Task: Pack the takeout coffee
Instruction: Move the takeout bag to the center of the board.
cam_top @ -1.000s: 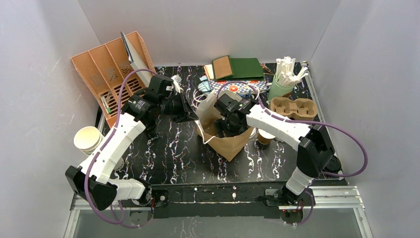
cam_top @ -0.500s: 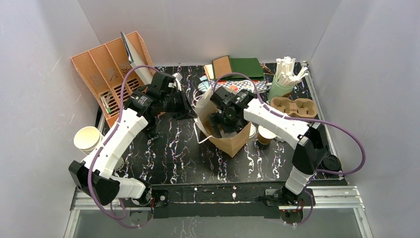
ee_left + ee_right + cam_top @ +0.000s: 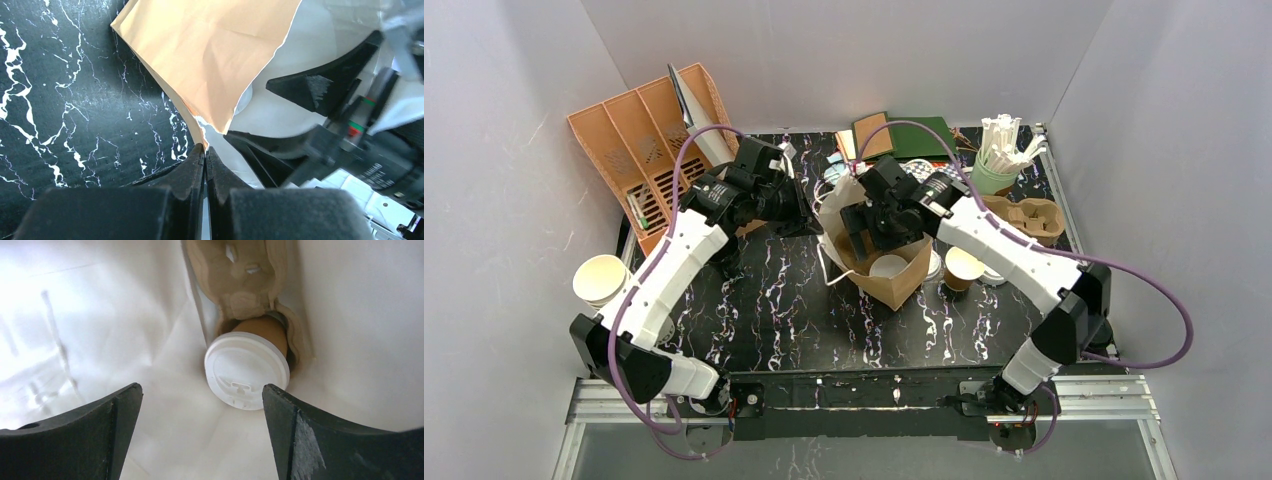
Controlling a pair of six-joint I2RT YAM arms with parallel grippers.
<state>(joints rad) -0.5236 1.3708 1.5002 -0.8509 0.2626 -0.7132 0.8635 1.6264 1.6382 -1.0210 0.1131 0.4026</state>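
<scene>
L fingers (image 3: 205, 155) shut, pinching the paper bag's (image 3: 200, 55) rim at its 9 o'clock edge and holding the mouth open on the counter (image 3: 60, 100). R fingers (image 3: 201, 390) spread wide, empty, inside the bag above the lidded coffee cup (image 3: 246, 370). Cup sits in a pulp carrier (image 3: 240, 270) toward the bag's 6 o'clock side and looks tipped.

Risks:
- R arm snags the rim on exit, tearing or dragging the bag.
- Thin pinch slips, mouth collapses.
- Tipped cup leaks.

Unlidded cup (image 3: 964, 268) waits at the bag's 3 o'clock.

Plain pale walls (image 3: 854, 50) enclose a black, white-veined table (image 3: 774, 320) on three sides, evenly lit.
</scene>
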